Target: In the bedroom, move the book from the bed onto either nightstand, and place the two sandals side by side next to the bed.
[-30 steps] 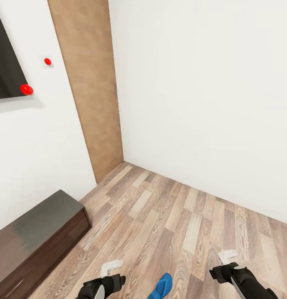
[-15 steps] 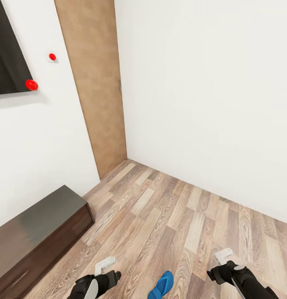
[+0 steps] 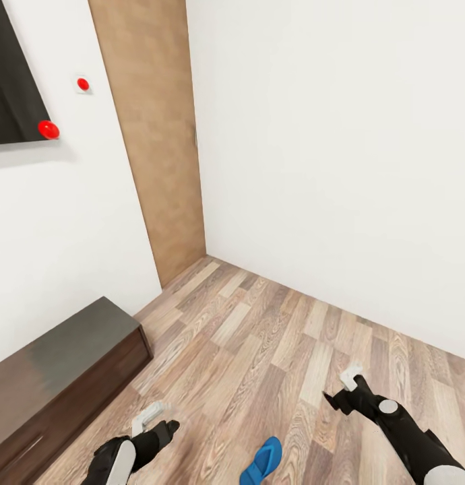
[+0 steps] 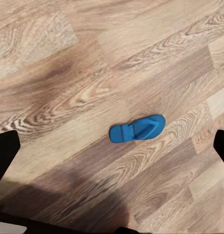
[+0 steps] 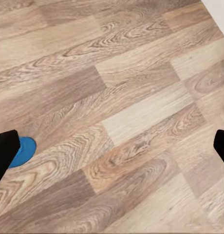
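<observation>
Both pincers hung empty over the plank floor (image 3: pixel 273 350), the left pincer (image 3: pixel 146 419) and right pincer (image 3: pixel 350 378) each spread wide. One blue sandal (image 3: pixel 262 461) lay between them. A hurried reach might nudge it sliding. The left wrist camera showed the whole sandal (image 4: pixel 137 128); the right caught just its edge (image 5: pixel 23 150).

No text, label, brand, number or sign could be read anywhere: the walls, the wooden door (image 3: pixel 158 135), the dark wall screen (image 3: pixel 10 81) and the blue sandal (image 4: pixel 137 129) bore no legible marking.
</observation>
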Motion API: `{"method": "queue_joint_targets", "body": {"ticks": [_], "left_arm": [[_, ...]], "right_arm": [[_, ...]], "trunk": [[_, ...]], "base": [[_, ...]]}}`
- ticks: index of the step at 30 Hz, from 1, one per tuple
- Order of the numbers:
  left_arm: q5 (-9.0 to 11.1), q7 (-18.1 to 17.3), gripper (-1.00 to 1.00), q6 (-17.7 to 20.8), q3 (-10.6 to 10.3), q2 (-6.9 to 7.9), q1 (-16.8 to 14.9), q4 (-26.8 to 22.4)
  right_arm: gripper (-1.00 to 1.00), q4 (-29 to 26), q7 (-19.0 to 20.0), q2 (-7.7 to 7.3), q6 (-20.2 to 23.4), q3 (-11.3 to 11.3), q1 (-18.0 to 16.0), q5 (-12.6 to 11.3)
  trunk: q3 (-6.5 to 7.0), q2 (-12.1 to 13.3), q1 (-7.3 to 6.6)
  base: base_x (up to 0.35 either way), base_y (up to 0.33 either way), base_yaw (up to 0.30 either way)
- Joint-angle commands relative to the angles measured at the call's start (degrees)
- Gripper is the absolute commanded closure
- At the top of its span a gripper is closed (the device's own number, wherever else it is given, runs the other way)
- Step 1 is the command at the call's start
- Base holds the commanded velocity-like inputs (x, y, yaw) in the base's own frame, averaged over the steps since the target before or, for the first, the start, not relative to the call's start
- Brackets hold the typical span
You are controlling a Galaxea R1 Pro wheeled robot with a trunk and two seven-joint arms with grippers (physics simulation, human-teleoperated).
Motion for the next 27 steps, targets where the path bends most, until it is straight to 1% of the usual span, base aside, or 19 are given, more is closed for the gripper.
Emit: {"method": "queue_joint_targets", "body": {"ticks": [1,2,4,6,7,8,9,11,12,15,16,18,20,21,22,23,25,26,27], "left_arm": [[1.4,0.71,-1.0,0.42,1.16,-0.09,-0.04,-0.53],[1.4,0.71,-1.0,0.42,1.16,-0.09,-0.04,-0.53],[2.79,1.34,-1.0,0.57,2.51,-0.13,-0.15,-1.06],[4.13,2.18,-1.0,0.58,3.39,-0.14,-0.22,-1.34],[4.13,2.18,-1.0,0.58,3.39,-0.14,-0.22,-1.34],[4.66,2.61,-1.0,0.53,3.72,-0.12,-0.24,-1.48],[5.09,3.06,-1.0,0.47,4.06,-0.09,-0.26,-1.59],[5.89,3.95,-1.0,0.34,4.74,-0.04,-0.28,-1.76],[5.89,3.95,-1.0,0.34,4.74,-0.04,-0.28,-1.76],[6.23,4.43,-1.0,0.28,5.01,-0.01,-0.13,-1.83],[6.26,4.62,-1.0,0.26,5.09,0.0,0.01,-1.87],[6.26,4.76,-1.0,0.24,5.14,0.01,0.16,-1.9],[6.26,4.98,-1.0,0.22,5.17,0.02,0.33,-1.95],[6.27,5.38,-1.0,0.22,5.19,0.02,0.52,-1.99],[6.28,5.63,-1.0,0.22,5.19,0.02,0.59,-2.0],[6.28,5.63,-1.0,0.22,5.19,0.02,0.59,-2.0],[6.33,6.2,-1.0,0.22,5.17,0.02,0.7,-2.01],[6.34,6.95,-1.0,0.2,5.08,-0.01,0.79,-2.02],[6.33,7.11,-1.0,0.19,5.05,-0.02,0.81,-2.02]], "right_arm": [[-1.0,-0.2,0.35,0.07,-0.69,0.01,-0.28,0.62],[-1.0,-0.2,0.35,0.07,-0.69,0.01,-0.28,0.62],[-1.0,-0.35,0.52,-0.07,-1.97,0.22,-0.47,0.84],[-1.0,-0.45,0.65,-0.24,-3.22,0.28,-0.51,0.96],[-1.0,-0.45,0.65,-0.24,-3.22,0.28,-0.51,0.96],[-1.0,-0.5,0.72,-0.33,-3.77,0.26,-0.6,1.01],[-1.0,-0.56,0.83,-0.66,-4.2,0.2,-0.78,1.06],[-1.0,-0.83,1.06,-1.93,-5.02,0.13,-1.18,1.17],[-1.0,-0.83,1.06,-1.93,-5.02,0.13,-1.18,1.17],[-1.0,-1.27,1.24,-4.16,-5.47,0.2,-1.96,1.39],[-1.0,-1.86,1.55,-5.69,-5.61,0.25,-3.37,2.77],[-1.0,-2.47,1.93,-6.8,-5.57,0.3,-4.86,4.95],[-1.0,-3.27,2.62,-7.57,-5.51,0.28,-6.13,7.89],[-1.0,-4.27,3.97,-8.06,-5.45,0.19,-6.96,10.95],[-1.0,-4.83,5.06,-8.23,-5.42,0.09,-7.26,12.22],[-1.0,-4.83,5.06,-8.23,-5.42,0.09,-7.26,12.22],[-1.0,-5.89,7.88,-8.47,-5.39,-0.11,-7.63,14.04],[-1.0,-8.14,13.73,-8.54,-4.97,-0.25,-7.81,15.63],[-1.0,-9.18,15.66,-8.49,-4.55,-0.26,-7.78,16.03]], "trunk": [[-0.25,-0.44,0.22],[-0.43,-0.84,0.44],[-0.79,-1.65,0.88],[-1.15,-2.45,1.32],[-1.33,-2.85,1.54],[-1.5,-3.25,1.76],[-1.68,-3.65,1.98],[-2.04,-4.45,2.42],[-2.22,-4.85,2.64],[-2.76,-6.06,3.3],[-2.94,-6.46,3.52],[-3.3,-7.26,3.96],[-3.66,-8.06,4.4],[-3.84,-8.46,4.62],[-4.02,-8.87,4.84],[-4.2,-9.27,5.06],[-4.56,-10.07,5.49],[-4.74,-10.47,5.71],[-4.92,-10.87,5.93]], "base": [[0.0,0.0,0.0],[0.0,0.0,0.0],[0.0,0.0,0.0],[0.0,0.0,0.0],[0.0,0.0,0.0],[0.0,0.0,0.0],[0.0,0.0,0.0],[0.0,0.0,0.0],[0.0,0.0,0.0],[0.0,0.0,0.0],[0.0,0.0,0.0],[0.0,0.0,0.0],[0.0,0.0,0.0],[0.0,0.0,0.0],[0.0,0.0,0.0],[0.0,0.0,0.0],[0.0,0.0,0.0],[0.0,0.0,0.0],[0.0,0.0,0.0]]}}
